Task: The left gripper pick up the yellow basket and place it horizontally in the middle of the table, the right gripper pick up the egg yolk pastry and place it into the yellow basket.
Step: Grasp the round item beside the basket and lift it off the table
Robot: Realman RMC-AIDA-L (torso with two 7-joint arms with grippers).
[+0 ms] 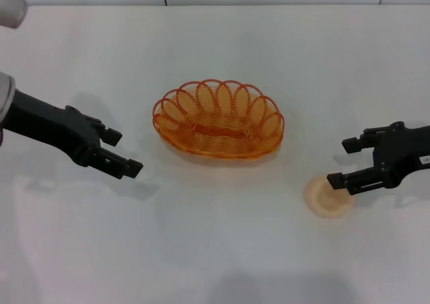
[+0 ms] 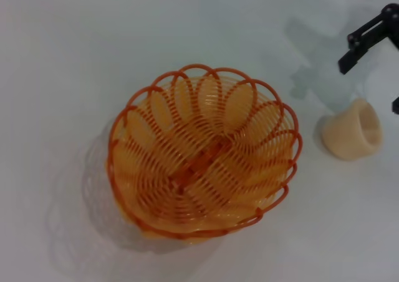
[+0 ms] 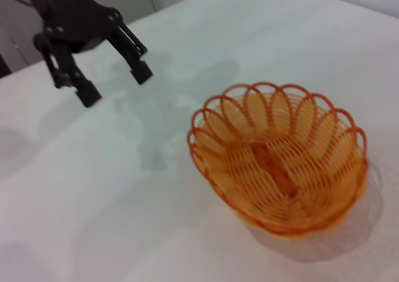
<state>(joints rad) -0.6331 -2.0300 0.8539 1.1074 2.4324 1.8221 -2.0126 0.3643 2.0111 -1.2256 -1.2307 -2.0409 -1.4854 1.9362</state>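
Note:
The yellow basket (image 1: 218, 119) lies lengthwise across the middle of the white table (image 1: 215, 250), empty; it also shows in the left wrist view (image 2: 202, 170) and the right wrist view (image 3: 280, 157). My left gripper (image 1: 122, 152) is open and empty, to the left of the basket and apart from it; it shows in the right wrist view (image 3: 115, 82) too. The egg yolk pastry (image 1: 328, 196) lies on the table at the right, also in the left wrist view (image 2: 354, 130). My right gripper (image 1: 344, 163) is open, right above the pastry.
A wall edge (image 1: 215, 1) runs along the table's far side. White tabletop surrounds the basket on all sides.

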